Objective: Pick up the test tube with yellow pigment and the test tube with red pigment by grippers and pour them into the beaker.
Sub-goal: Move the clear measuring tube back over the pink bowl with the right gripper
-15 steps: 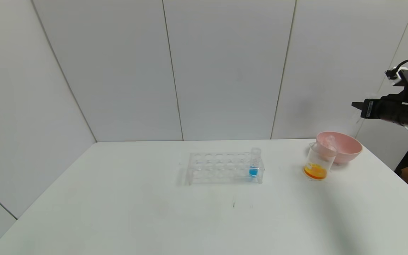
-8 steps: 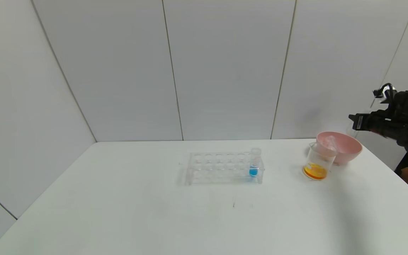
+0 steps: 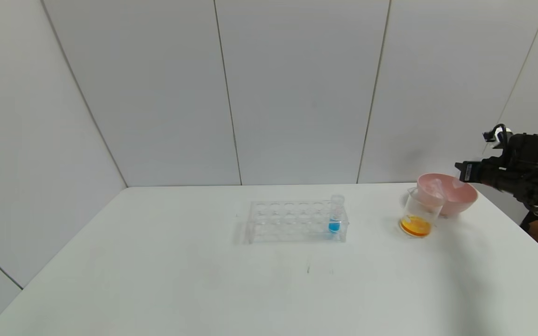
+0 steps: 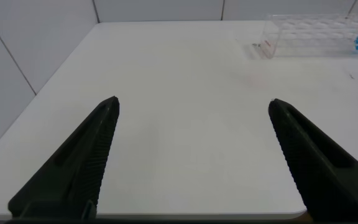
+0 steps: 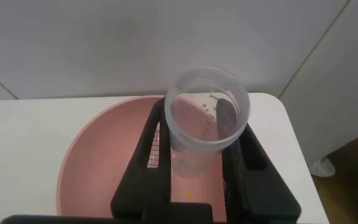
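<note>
My right gripper (image 3: 461,171) hangs just above the pink bowl (image 3: 465,198) at the table's far right. In the right wrist view the right gripper (image 5: 194,127) is shut on a clear test tube (image 5: 205,140). The tube's wide rim faces the camera, it looks drained, and a small yellow spot shows near its bottom. The beaker (image 3: 418,213) stands left of the bowl with orange-yellow liquid at its bottom. Another clear tube (image 3: 435,186) seems to lie in the bowl. My left gripper (image 4: 193,102) is open and empty over the table's near left part.
A clear rack (image 3: 292,223) stands mid-table with a blue-liquid tube (image 3: 335,218) at its right end; the rack also shows in the left wrist view (image 4: 309,28). The table's right edge runs close to the right of the bowl (image 5: 104,162).
My right gripper has come down and slightly left with the tube, from high beside the wall to just above the pink bowl. Beaker, rack and bowl have not moved.
</note>
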Controlling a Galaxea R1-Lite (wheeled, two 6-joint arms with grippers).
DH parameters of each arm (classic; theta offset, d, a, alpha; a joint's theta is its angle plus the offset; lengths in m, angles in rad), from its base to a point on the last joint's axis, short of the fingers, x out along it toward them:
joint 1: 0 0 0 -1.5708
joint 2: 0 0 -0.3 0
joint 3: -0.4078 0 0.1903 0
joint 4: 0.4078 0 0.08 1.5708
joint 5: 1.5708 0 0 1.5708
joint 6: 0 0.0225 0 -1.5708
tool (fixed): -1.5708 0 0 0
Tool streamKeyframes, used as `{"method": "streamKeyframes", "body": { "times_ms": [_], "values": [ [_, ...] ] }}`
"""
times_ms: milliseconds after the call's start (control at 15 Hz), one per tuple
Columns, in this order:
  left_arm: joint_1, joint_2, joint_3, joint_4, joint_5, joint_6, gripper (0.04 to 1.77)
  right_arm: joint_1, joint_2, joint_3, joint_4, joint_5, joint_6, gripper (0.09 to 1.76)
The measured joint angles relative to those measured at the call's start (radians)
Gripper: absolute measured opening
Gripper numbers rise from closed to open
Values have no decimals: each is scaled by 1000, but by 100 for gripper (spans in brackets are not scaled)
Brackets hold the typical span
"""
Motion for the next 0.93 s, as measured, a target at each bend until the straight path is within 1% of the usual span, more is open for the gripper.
{"method": "streamKeyframes", "body": {
  "times_ms": [667, 733, 800, 933],
  "values": [
    [0, 0, 0, 0, 0, 0, 172, 0, -3, 10, 0, 3, 0, 52],
    [0, 0, 0, 0, 0, 0, 172, -1, -5, 13, 0, 4, -2, 60],
    [0, 0, 0, 0, 0, 0, 172, -3, -7, 13, 0, 5, -2, 73],
    [0, 0, 0, 0, 0, 0, 172, -6, -10, 14, 4, 3, -1, 95]
  ]
}}
